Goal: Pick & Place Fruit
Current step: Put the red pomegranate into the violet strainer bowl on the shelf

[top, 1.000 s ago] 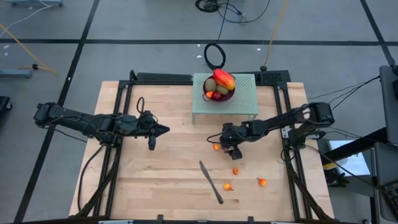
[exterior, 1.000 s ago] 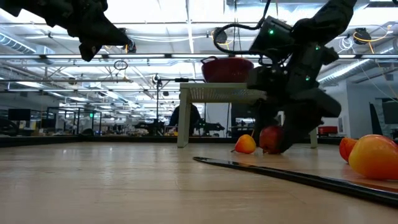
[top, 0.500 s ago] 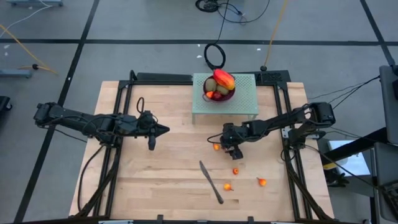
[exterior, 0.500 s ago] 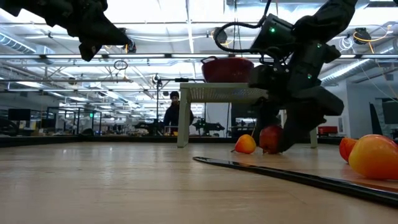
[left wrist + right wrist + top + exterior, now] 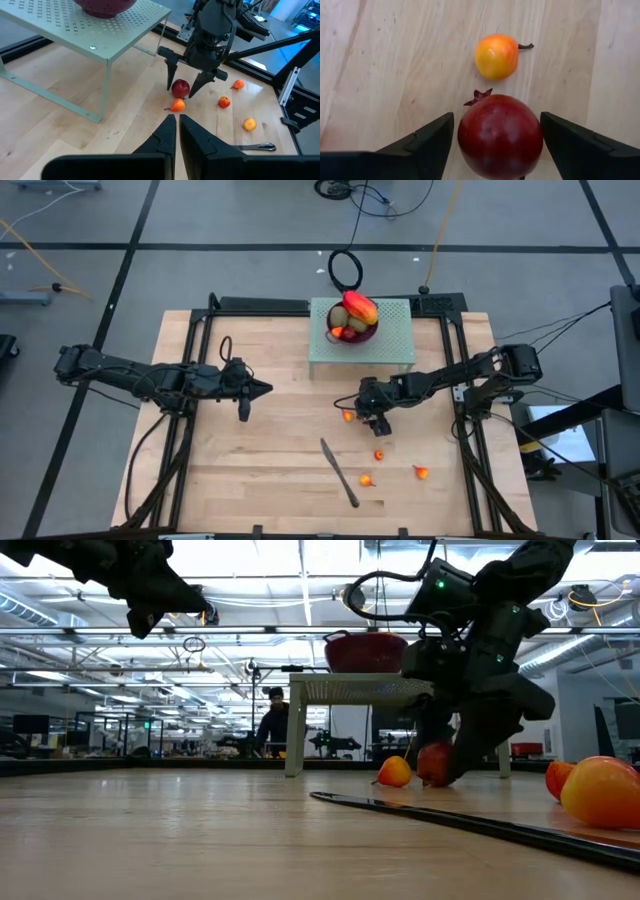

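Since a second ago your right gripper [image 5: 369,418] has barely shifted; only the person [image 5: 271,722] in the far room has straightened up.

From above, you see the right gripper low over the table [image 5: 250,470], right of centre, straddling a dark red fruit, with a small orange fruit [image 5: 347,416] just to its left. The purple bowl [image 5: 352,330] on the green stand [image 5: 395,345] holds the mango [image 5: 360,307] and kiwis [image 5: 339,316]. Your left gripper [image 5: 262,389] waits at mid-left, shut and empty.

At table height, the dark red fruit [image 5: 436,762] sits on the wood between the right fingers.

Your left wrist camera shows the fingers either side of it, apart from it.

Your right wrist camera shows gaps on both sides of the dark red fruit [image 5: 500,136]: open, holding nothing.
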`<state>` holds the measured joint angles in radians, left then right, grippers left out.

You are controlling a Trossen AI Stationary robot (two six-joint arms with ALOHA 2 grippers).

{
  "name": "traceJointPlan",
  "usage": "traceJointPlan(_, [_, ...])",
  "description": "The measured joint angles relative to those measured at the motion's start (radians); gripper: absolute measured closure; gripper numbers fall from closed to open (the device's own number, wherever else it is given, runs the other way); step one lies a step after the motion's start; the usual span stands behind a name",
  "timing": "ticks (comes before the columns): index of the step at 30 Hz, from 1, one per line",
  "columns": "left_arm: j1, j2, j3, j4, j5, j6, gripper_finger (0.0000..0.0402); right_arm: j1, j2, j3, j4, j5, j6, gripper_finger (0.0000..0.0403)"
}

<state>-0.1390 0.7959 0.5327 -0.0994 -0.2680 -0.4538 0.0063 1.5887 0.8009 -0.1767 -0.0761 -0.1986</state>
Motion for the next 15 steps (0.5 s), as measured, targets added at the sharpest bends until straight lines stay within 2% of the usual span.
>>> traceJointPlan(11, [0.0,0.0,0.0,0.0,0.0,-0.018,0.038,0.0,0.0,0.0,0.001,-0.004,0.007,0.0177])
traceJointPlan(15, [0.0,0.0,0.0,0.0,0.0,-0.021,0.038,0.0,0.0,0.0,0.001,-0.004,0.007,0.0186])
